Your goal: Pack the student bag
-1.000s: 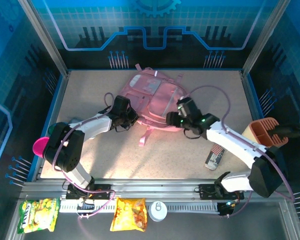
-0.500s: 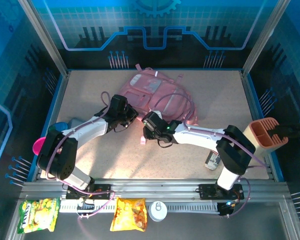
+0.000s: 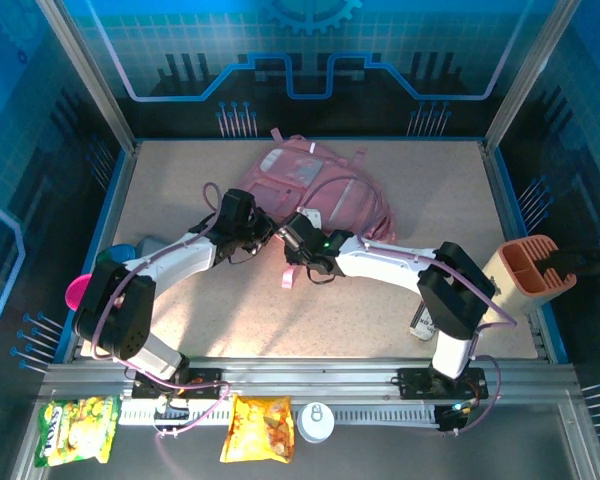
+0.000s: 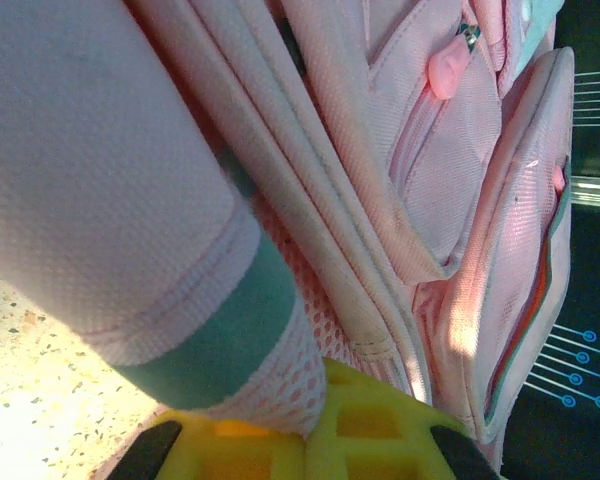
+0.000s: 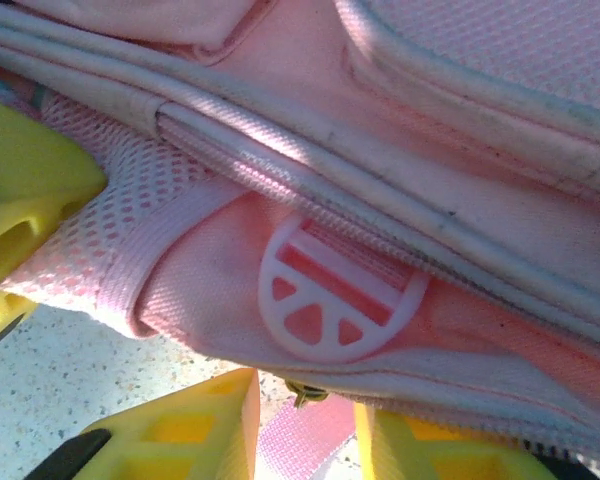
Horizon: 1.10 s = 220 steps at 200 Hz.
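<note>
The student bag (image 3: 310,185), a soft pink backpack, lies flat at the back middle of the table. My left gripper (image 3: 254,233) sits at its near left corner. In the left wrist view the gripper (image 4: 315,400) is shut, with the bag's pink mesh edge (image 4: 295,370) pinched between the yellow fingers. My right gripper (image 3: 298,243) is just beside it at the bag's near edge. Its yellow jaws (image 5: 305,415) have closed in on a small metal zip slider (image 5: 307,392), under a white round buckle (image 5: 338,295), with a pink bag strap lying on the table beyond it.
An orange and beige desk organiser (image 3: 528,268) stands at the right edge, with a striped can (image 3: 429,313) lying in front of it. A pink round object (image 3: 78,291) and a blue one (image 3: 121,252) sit at the left edge. Snack packets (image 3: 258,428) lie on the front rail.
My right arm has swung left from the bag's right side to its near left edge, and its jaws have narrowed onto the zip slider. The left gripper has stayed shut and moved only slightly.
</note>
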### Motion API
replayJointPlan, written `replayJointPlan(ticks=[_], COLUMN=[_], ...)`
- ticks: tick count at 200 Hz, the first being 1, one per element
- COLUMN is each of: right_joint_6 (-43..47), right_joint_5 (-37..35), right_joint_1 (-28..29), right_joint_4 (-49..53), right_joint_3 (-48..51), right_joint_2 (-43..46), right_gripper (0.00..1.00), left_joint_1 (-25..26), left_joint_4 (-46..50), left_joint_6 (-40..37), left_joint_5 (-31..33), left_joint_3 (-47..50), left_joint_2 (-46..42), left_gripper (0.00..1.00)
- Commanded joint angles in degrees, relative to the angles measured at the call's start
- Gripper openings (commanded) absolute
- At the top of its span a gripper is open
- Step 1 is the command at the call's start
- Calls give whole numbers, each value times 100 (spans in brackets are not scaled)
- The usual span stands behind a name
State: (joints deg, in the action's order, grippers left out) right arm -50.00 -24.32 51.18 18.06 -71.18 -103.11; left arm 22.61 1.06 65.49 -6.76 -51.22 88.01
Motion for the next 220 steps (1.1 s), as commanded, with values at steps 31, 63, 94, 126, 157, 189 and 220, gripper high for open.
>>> replayJointPlan(ticks=[31, 63, 94, 126, 157, 189, 220], right_joint_6=[-17, -32, -13, 24, -35, -162, -103], right_joint_5=[-398, -525, -560, -709, -920, -1082, -989], right_joint_1=[-231, -244, -256, -275, -301, -384, -535], right_joint_4=[310, 476, 541, 632, 681, 738, 703], right_joint_3=[-516, -726, -730, -564, -23, 828, 1288], right_joint_2=[-398, -542, -565, -444, -36, 669, 1016], right_gripper=[27, 23, 16, 12, 10, 10, 10], left_joint_1=[162, 180, 178, 182, 143, 64, 31], left_joint_4=[-290, -248, -96, 20, 100, 165, 167], left_joint_6=[-206, -211, -325, -413, -464, -526, -546], left_joint_5=[-432, -422, -345, -259, -144, -70, -119], left_joint_3=[-184, -211, -313, -384, -405, -398, -426], left_joint_2=[-67, -43, -40, -20, 27, 74, 169], left_gripper=[0, 0, 0, 0, 0, 0, 0])
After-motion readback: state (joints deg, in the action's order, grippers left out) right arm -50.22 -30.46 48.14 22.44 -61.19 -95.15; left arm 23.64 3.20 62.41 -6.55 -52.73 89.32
